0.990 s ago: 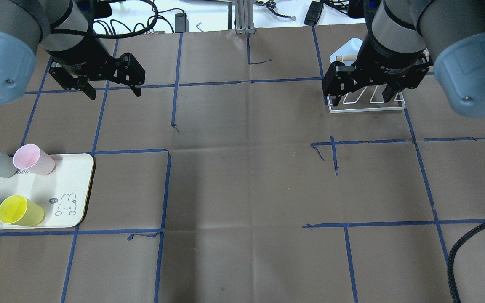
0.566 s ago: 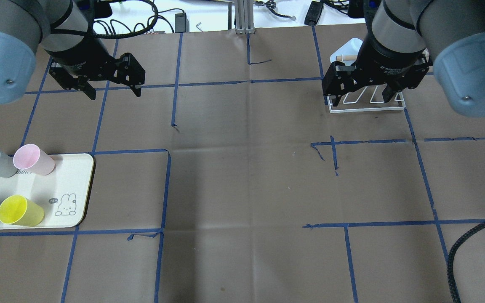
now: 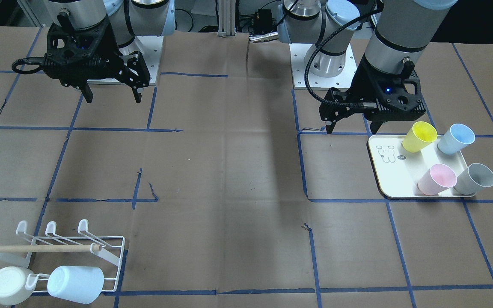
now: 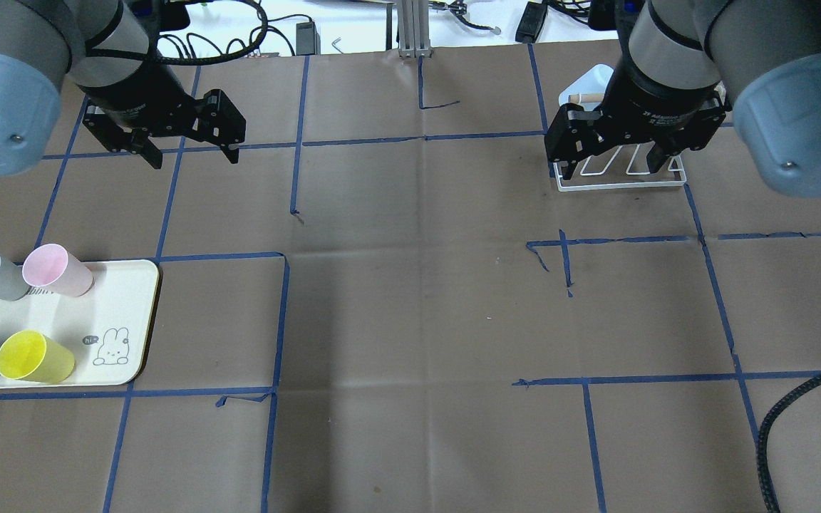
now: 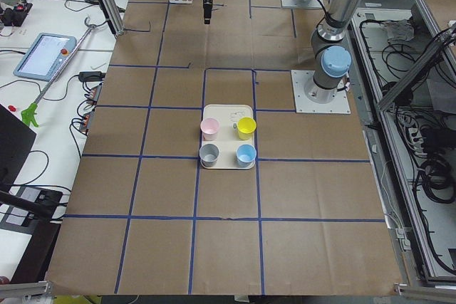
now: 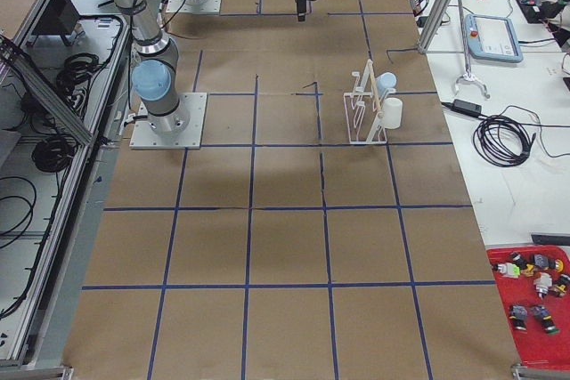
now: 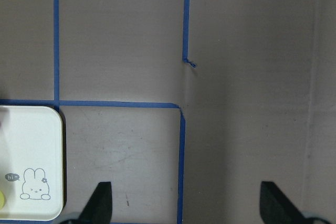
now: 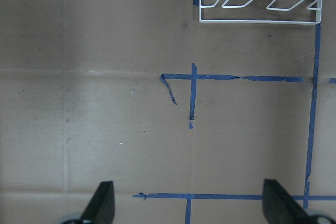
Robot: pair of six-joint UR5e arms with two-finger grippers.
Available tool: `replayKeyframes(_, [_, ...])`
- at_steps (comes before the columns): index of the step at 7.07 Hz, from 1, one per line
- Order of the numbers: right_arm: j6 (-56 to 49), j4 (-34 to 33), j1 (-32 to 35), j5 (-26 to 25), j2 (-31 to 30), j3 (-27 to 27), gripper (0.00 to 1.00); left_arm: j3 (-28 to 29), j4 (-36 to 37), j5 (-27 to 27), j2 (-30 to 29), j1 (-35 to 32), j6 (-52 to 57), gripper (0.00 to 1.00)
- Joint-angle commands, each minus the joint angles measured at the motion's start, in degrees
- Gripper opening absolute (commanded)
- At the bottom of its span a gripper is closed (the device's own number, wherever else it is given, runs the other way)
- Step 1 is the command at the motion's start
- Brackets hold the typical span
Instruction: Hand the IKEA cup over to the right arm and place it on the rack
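Hovering left gripper (image 4: pixel 195 158), right gripper (image 4: pixel 612 171), both jaws apart, smooth tapered cups (image 4: pixel 33 356), white wire rack (image 4: pixel 621 187)

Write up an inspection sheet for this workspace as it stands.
Surface: brown paper table with a blue tape grid.
Job's things: yellow cup, blue cup, pink cup and grey cup stand on the cream tray; the rack holds a white cup and a pale-blue cup.
Clutter: nothing seen.
Grippers: left gripper open, empty, above the table by the tray's edge; right gripper open, empty, apart from the rack.
Cables: ribbed hose runs to the left gripper; thin cable loops at the right gripper.
Surroundings: teach pendant on the side bench; red tray of small parts.
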Motion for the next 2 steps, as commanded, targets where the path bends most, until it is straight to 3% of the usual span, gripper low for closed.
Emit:
replayKeyframes(1, [0.00,-0.01,-0.06,0.15,0.10,-0.01,1.00,-0.01,0.00,-0.09,0.00,0.00,0.00,1.00])
replayKeyframes(2, [0.09,-0.01,-0.06,0.24,0.10,-0.01,1.00,-0.19,0.00,0.00,0.09,-0.09,0.00,1.00])
